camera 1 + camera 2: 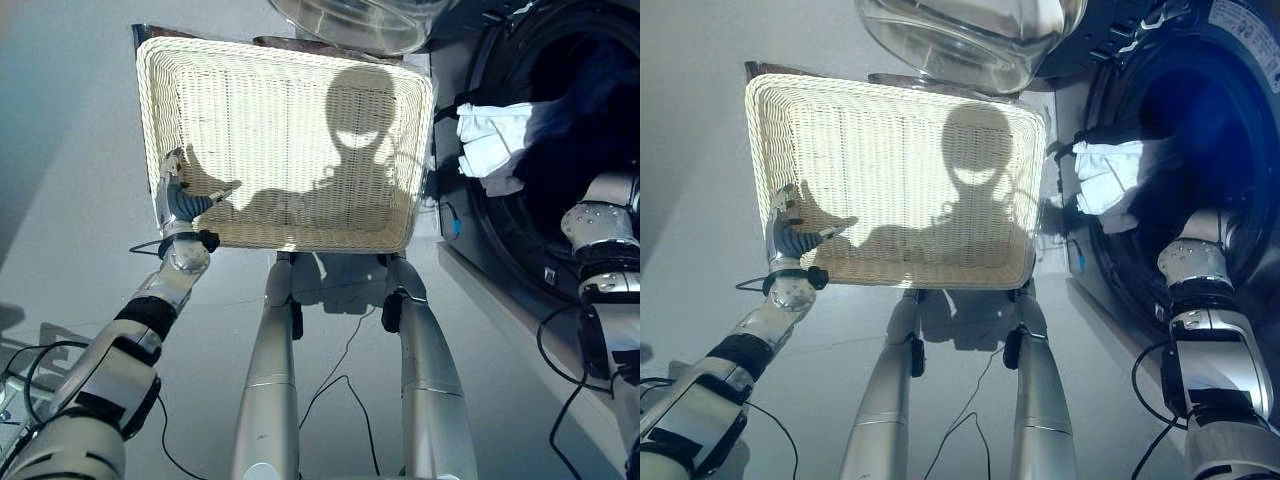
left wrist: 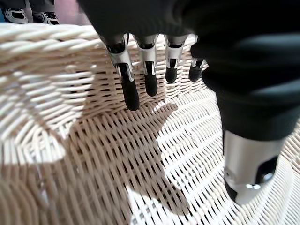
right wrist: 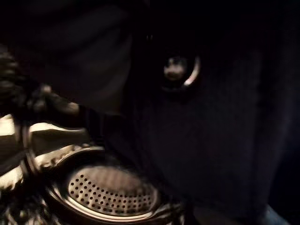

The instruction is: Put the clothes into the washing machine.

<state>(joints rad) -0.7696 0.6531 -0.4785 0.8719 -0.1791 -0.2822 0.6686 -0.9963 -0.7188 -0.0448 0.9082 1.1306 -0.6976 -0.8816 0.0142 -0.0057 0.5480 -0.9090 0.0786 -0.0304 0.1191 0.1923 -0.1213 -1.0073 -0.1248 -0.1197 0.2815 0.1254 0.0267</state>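
Front-loading washing machine (image 1: 560,270), dark round opening, at the robot's right; its clear glass door (image 1: 970,40) is swung open above the basket. Perforated steel drum (image 3: 110,190) shows low in the right wrist view, beside a large fold of dark fabric (image 3: 220,122).

Pale woven wicker laundry basket (image 1: 285,70), rectangular, sits on the grey floor in front of the robot, long axis running left to right, mouth facing up. No clothes visible inside it.

White crumpled cloth (image 1: 492,140) hangs at the left rim of the machine's opening, half in and half out, bunched with no clear long axis; its loose end trails outward and down toward the basket side. Dark garment (image 1: 1200,130) lies deeper in the opening, edges hard to make out.

Right arm reaches into the machine; its hand is hidden past the rim, so I cannot tell whether it holds anything.

Left hand (image 2: 150,75) hovers inside the basket's near-left corner, fingers straight and relaxed, holding nothing.

Risks, as judged:
- White cloth could slide out over the rim if the right arm drags it while withdrawing.
- It could be pinched in the seal if the door is shut before it is pushed fully inside.
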